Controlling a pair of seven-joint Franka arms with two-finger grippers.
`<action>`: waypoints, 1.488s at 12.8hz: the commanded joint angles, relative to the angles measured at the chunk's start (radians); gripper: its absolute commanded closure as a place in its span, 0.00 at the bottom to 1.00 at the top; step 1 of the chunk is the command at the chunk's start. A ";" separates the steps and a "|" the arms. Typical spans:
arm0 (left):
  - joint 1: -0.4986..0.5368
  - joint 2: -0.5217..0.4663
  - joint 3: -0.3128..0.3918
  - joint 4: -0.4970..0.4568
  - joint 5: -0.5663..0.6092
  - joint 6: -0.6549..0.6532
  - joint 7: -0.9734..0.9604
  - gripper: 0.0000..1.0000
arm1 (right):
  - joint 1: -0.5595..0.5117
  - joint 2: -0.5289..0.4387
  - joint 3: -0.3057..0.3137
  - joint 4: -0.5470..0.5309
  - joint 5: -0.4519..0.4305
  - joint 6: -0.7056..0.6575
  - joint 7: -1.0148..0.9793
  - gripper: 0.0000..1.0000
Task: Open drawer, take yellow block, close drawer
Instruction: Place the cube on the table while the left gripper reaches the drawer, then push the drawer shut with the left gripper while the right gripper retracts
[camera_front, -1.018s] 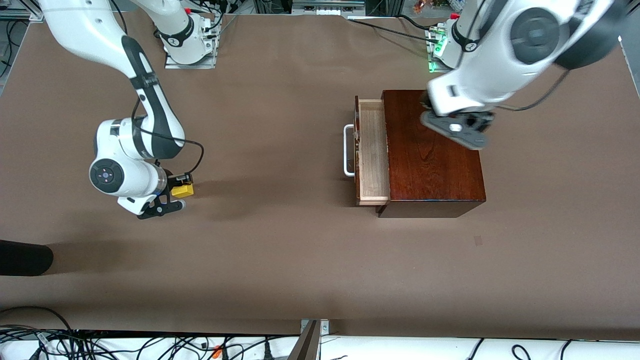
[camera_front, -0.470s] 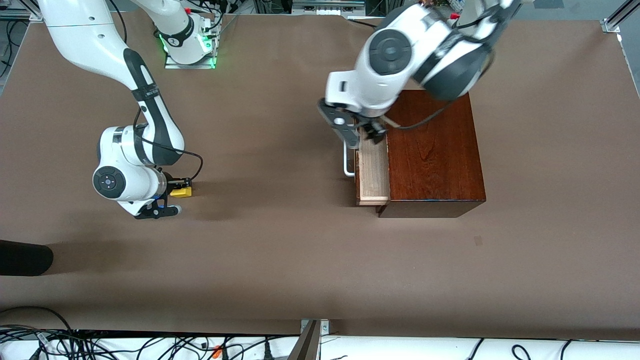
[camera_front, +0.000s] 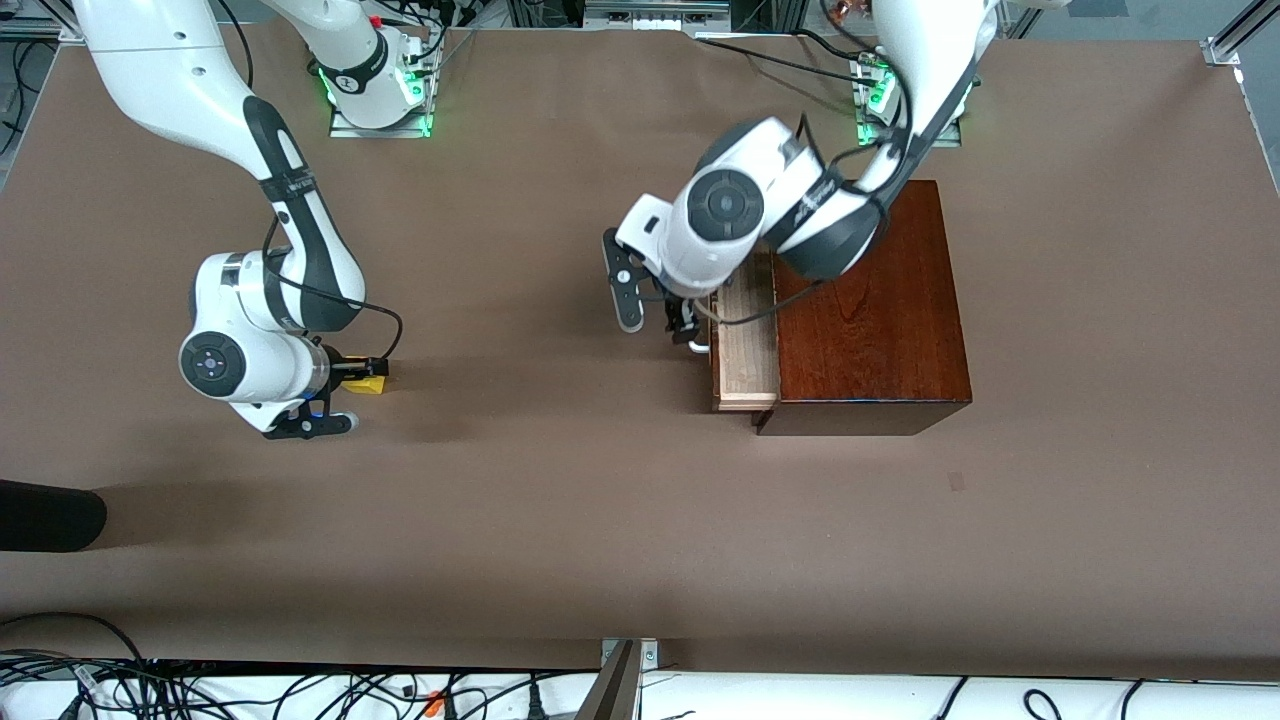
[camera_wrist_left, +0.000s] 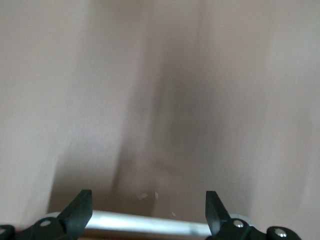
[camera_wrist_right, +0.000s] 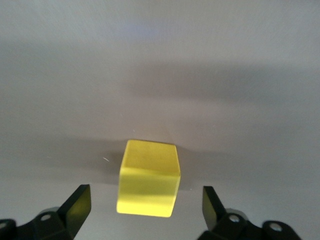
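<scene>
The yellow block (camera_front: 370, 383) (camera_wrist_right: 148, 178) rests on the brown table toward the right arm's end. My right gripper (camera_front: 360, 374) (camera_wrist_right: 145, 201) is low over it and open, its fingers (camera_wrist_right: 79, 202) either side of the block and clear of it. The drawer (camera_front: 748, 355) of the dark reddish-brown box (camera_front: 880, 310) stands partly pulled out, showing its pale wood interior. My left gripper (camera_front: 683, 328) (camera_wrist_left: 147, 202) is in front of the drawer, open. The white handle bar (camera_wrist_left: 150, 224) runs between its fingers. In the front view the left arm hides most of the handle.
A dark rounded object (camera_front: 40, 515) juts over the table's edge at the right arm's end, nearer the front camera. Cables (camera_front: 300, 690) run along the table's near edge. Open brown tabletop (camera_front: 540, 430) lies between the block and the box.
My right gripper has opened and let go of the yellow block, which now lies on the table. The left arm has swung from above the box to the drawer's handle.
</scene>
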 joint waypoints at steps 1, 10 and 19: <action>-0.005 0.043 -0.003 0.033 0.064 -0.003 0.109 0.00 | -0.008 -0.152 0.005 0.009 0.018 -0.030 -0.014 0.00; 0.012 0.031 0.004 -0.025 0.155 -0.147 0.169 0.00 | -0.006 -0.554 0.014 0.104 0.004 -0.426 -0.020 0.00; 0.063 0.017 0.008 -0.018 0.193 -0.273 0.219 0.00 | -0.008 -0.576 -0.007 0.182 -0.005 -0.492 -0.022 0.00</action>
